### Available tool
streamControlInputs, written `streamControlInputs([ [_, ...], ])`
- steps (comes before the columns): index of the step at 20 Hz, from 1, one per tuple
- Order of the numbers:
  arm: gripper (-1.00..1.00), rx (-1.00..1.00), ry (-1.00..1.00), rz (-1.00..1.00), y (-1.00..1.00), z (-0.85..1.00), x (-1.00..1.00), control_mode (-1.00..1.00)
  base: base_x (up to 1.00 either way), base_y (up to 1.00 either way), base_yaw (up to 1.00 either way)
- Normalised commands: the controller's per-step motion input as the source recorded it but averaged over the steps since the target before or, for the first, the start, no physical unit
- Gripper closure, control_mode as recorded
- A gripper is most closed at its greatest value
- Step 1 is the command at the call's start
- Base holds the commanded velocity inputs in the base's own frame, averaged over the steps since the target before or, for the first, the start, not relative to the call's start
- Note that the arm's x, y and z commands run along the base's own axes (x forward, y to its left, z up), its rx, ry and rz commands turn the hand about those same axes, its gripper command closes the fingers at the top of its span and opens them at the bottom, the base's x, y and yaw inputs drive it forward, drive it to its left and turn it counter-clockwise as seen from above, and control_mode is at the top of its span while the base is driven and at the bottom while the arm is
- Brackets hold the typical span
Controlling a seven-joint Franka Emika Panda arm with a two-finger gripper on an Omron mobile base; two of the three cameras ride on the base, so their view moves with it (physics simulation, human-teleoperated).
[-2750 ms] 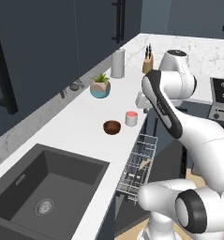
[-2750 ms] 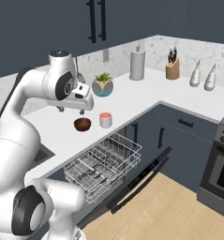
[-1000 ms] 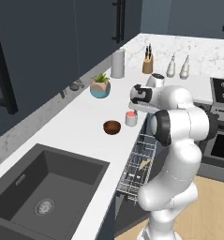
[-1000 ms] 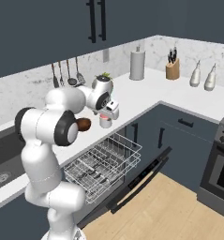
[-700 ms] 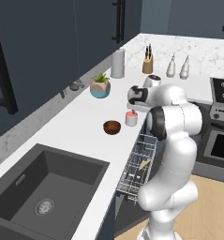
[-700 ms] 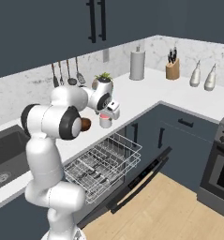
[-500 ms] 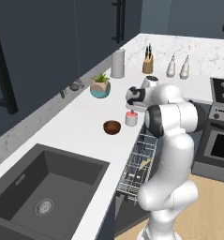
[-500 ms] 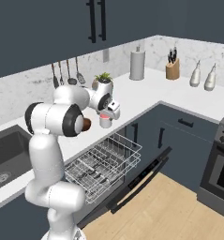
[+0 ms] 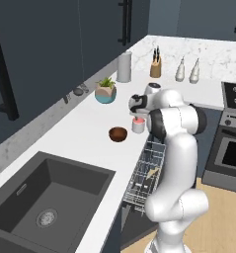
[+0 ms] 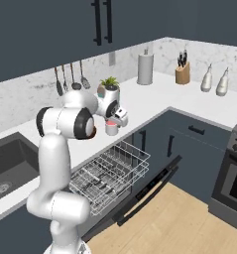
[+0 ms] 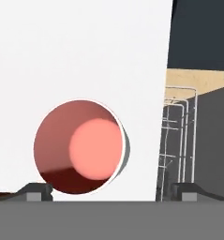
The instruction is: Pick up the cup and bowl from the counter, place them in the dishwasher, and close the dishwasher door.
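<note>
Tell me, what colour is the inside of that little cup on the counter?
Red-pink inside the cup, with a pale grey-white outside; the hand view, looking straight down into it, shows it best.

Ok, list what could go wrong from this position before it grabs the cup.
1. The cup sits left of centre between the open fingers, so one finger may strike its rim and tip it.
2. It stands near the counter edge above the pulled-out rack; a nudge could knock it off.
3. The bowl sits close by and may get bumped.

You could not tell whether the gripper (image 11: 111,190) touched the cup (image 11: 79,146); the arm hid the bowl (image 10: 92,132) in the right base view.
</note>
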Motion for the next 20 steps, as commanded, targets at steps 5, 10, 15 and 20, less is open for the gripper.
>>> streamControlInputs([
  [5,-1.00,0.00,0.00,-0.01,-0.01,-0.21,0.40,-1.00,0.00,0.00,0.00],
  [10,-1.00,0.00,0.00,0.00,-0.11,-0.23,0.07,-1.00,0.00,0.00,0.00],
  [15,-1.00,0.00,0.00,0.00,-0.14,-0.21,0.00,-1.00,0.00,0.00,0.00],
  [20,-1.00,0.00,0.00,0.00,-0.04,-0.29,0.00,-1.00,0.00,0.00,0.00],
])
